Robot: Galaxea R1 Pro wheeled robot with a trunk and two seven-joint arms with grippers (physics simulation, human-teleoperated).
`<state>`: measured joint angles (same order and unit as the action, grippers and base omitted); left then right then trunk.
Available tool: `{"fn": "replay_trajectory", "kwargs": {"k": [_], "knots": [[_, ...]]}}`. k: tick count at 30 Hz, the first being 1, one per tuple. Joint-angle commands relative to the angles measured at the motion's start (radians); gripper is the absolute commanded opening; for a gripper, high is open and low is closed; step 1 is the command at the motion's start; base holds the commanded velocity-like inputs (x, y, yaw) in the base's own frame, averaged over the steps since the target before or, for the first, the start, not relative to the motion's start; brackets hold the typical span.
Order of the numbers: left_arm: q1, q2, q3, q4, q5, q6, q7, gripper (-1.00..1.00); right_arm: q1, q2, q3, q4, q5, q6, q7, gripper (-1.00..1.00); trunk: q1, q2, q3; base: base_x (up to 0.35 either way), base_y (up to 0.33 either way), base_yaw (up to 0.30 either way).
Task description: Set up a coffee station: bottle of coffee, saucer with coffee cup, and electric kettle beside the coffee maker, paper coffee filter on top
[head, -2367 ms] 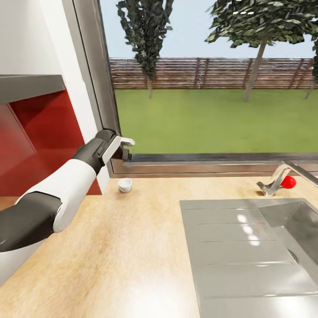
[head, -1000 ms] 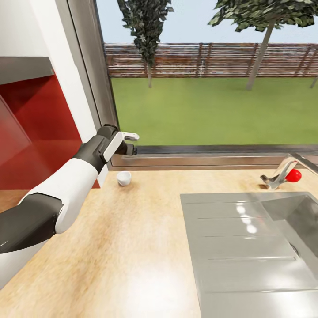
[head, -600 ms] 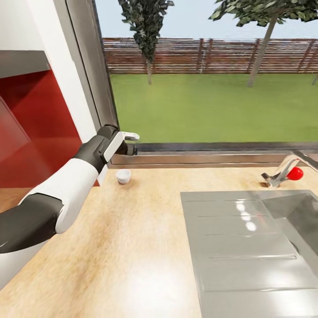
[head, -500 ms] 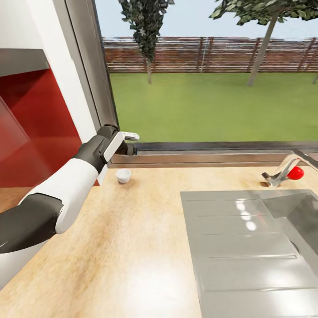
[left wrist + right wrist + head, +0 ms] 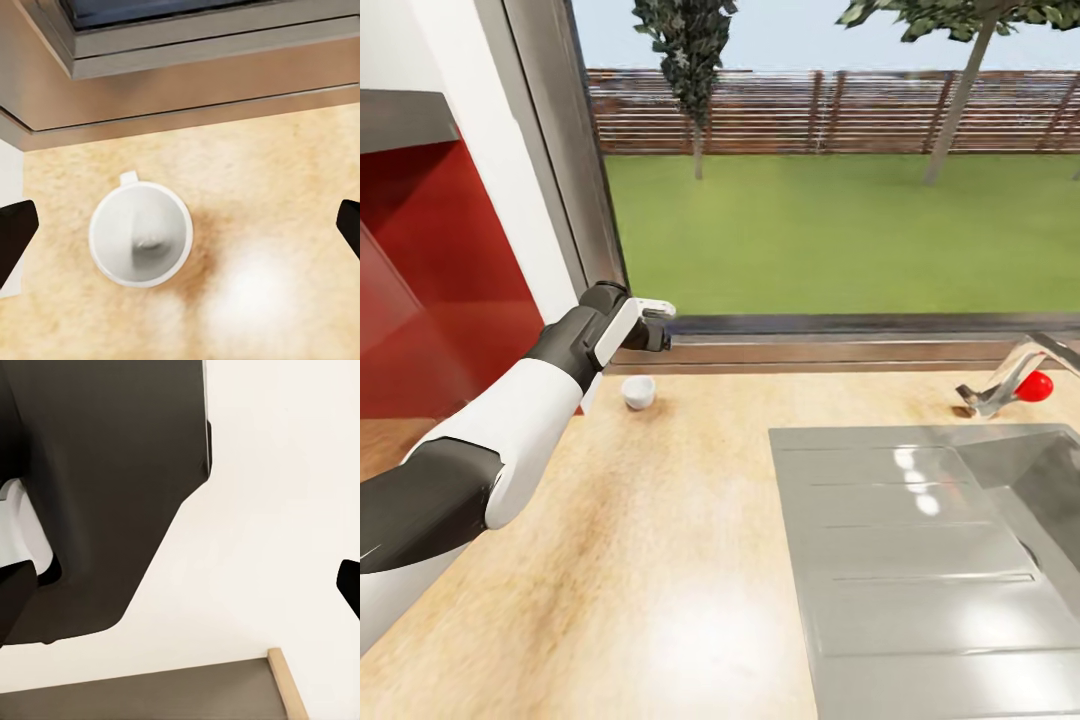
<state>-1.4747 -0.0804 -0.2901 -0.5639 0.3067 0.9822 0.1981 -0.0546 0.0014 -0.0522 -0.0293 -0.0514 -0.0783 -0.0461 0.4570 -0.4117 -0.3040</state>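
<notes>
Up front, from the head camera, the left gripper (image 5: 651, 327) hangs over the coffee cup (image 5: 638, 392), which stands upright on the kitchen countertop (image 5: 660, 560) close under the window sill (image 5: 840, 350); the cup sits just below and slightly nearer the robot than the fingertips, not touching them. The sink (image 5: 930, 560) and the tap with its red knob (image 5: 1037, 385) lie well off to the gripper's right, out of the way.

Looking down the left wrist camera, the jaws stand wide apart with nothing between them: one dark fingertip (image 5: 15, 236) shows at each edge, and the coffee cup (image 5: 141, 234) sits nearer that one than the other (image 5: 351, 225). Its small handle points toward the sill. A good pick, I judge, means sliding the hand sideways until the cup is centred, then descending straight and closing across the rim away from the handle.

Through the right wrist camera, a fingertip (image 5: 349, 581) at each edge suggests the right gripper (image 5: 180, 585) is spread too, against the robot's dark body (image 5: 105, 487) and a pale wall.
</notes>
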Motion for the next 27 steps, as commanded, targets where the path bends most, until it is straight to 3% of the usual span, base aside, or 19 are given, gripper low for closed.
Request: {"fn": "replay_trajectory", "kwargs": {"k": [1,27], "knots": [[-0.001,0.001,-0.004,-0.001,0.011,0.003,0.009,1.00,-0.001,0.000,-0.005,0.001,-0.005,-0.005,0.000,1.00,0.000,-0.002,-0.003,0.000,0.000,0.000],[0.002,-0.003,-0.005,0.001,0.016,0.002,0.009,1.00,-0.001,-0.001,-0.005,0.002,-0.005,-0.005,0.000,1.00,0.000,-0.002,-0.045,0.000,0.000,0.000]]}}
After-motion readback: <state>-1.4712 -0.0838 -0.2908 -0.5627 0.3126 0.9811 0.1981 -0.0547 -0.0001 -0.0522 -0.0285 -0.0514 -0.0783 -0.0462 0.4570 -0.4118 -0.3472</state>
